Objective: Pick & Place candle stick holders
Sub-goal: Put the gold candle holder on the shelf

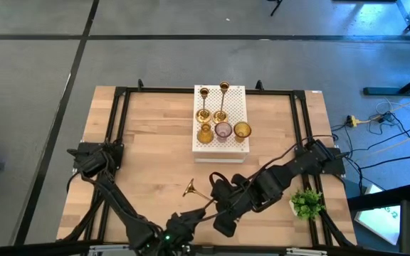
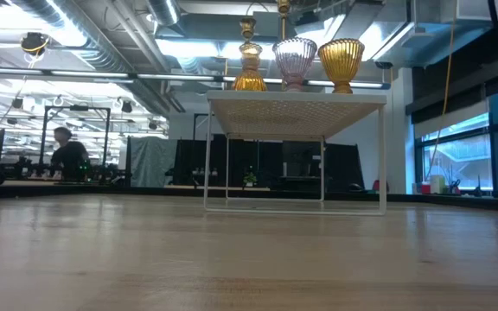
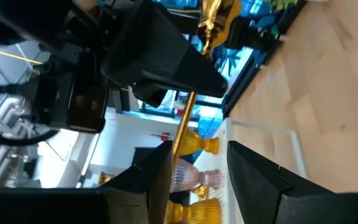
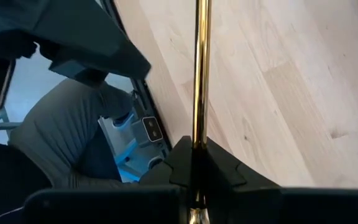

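Observation:
Two brass candlesticks (image 1: 203, 104) (image 1: 223, 99) and three glass goblet holders, amber (image 1: 204, 133), pinkish (image 1: 223, 131) and amber (image 1: 242, 130), stand on the white perforated box (image 1: 237, 99). They also show in the low view (image 2: 294, 62). A third brass candlestick (image 1: 193, 189) is at the table's near middle, its round base toward the left. My right gripper (image 1: 218, 199) is shut on its stem. My left gripper (image 3: 197, 171) is open just beyond. Its fingers stand on either side of the stem's end (image 3: 184, 134), and I see no touch. My right gripper pinches the candlestick's slim stem (image 4: 199, 134) between its two fingers, away from the round base (image 1: 190, 188). The stem runs crosswise to the fingers, sticking out on both sides of them. It stays above the wooden table top. The stem's part inside the fingers is hidden by them.
A small green plant (image 1: 307, 203) stands at the table's near right corner. Black frame rails (image 1: 119, 128) run along the table's sides and far edge. A person (image 2: 66, 154) sits far off in the room, in the low view. Bare wood lies left of the box.

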`<control>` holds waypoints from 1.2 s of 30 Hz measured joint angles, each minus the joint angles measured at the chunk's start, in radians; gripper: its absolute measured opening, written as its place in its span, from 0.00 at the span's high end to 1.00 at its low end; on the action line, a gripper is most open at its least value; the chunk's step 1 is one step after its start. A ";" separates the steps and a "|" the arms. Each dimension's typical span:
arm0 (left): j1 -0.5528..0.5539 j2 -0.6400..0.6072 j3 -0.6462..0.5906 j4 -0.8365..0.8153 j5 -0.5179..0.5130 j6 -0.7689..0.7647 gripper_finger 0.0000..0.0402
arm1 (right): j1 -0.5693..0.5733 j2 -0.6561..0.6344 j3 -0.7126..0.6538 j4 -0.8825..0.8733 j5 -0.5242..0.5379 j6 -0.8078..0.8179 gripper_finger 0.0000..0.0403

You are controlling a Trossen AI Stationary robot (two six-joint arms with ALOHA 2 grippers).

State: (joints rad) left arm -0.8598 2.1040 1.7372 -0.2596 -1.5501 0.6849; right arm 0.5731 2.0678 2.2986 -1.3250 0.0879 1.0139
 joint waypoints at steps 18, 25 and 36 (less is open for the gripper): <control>0.093 0.000 0.038 -0.163 0.016 0.010 0.63 | -0.043 0.000 0.000 0.008 -0.025 0.007 0.95; 0.099 0.000 0.038 -0.164 -0.017 0.011 0.63 | -0.036 0.000 0.000 0.006 -0.025 0.006 0.95; 0.102 0.000 0.038 -0.163 -0.021 0.012 0.68 | -0.036 0.000 0.000 0.005 -0.022 -0.001 0.95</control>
State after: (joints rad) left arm -0.7574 2.1036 1.7748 -0.4225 -1.5707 0.6966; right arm 0.5373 2.0678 2.2982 -1.3201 0.0662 1.0129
